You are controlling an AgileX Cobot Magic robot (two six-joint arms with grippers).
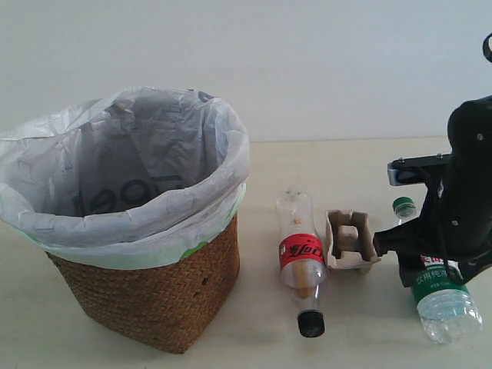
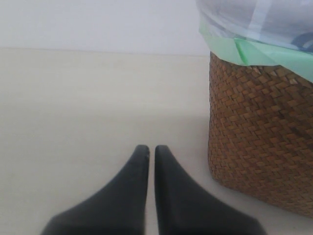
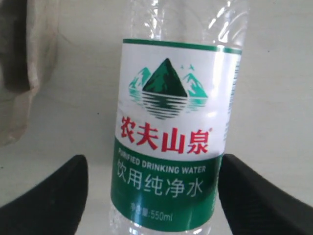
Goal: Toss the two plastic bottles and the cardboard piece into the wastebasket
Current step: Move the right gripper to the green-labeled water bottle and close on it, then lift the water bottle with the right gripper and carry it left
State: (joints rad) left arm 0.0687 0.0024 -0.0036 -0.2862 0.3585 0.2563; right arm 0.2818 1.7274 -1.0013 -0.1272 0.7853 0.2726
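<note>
Pale worktop point(image 1: 354, 165) runs back to a plain white wall point(image 1: 307, 61). On it, the wastebasket point(image 1: 154, 300) is by far the biggest thing: brown wicker at the left of the exterior view, with a translucent white bag point(image 1: 223, 154) folded over its rim and its mouth wide open.

The left hand point(image 2: 152, 149) is held well above the worktop just beside the basket's wall, its 2 fingers closed to a thin slit with nothing between them. The right hand point(image 3: 151, 171) is spread wide and grips nothing; its fingers stand on either side of the green-label bottle point(image 3: 168, 137) at the label, with a clear gap on the left side only.

That bottle lies on its side at the far right. The red-label bottle point(image 1: 301, 257) lies nearer the basket, black cap toward the camera. Both look empty, so they are probably light, thin-walled, smooth and prone to rolling or denting. A moderate squeeze across the labelled middle seems safest.

Smallest, the cardboard piece point(image 1: 350, 242) sits between the 2 bottles, well apart from the basket. It looks light, stiff and rough, so 1 raised wall should pinch easily.
</note>
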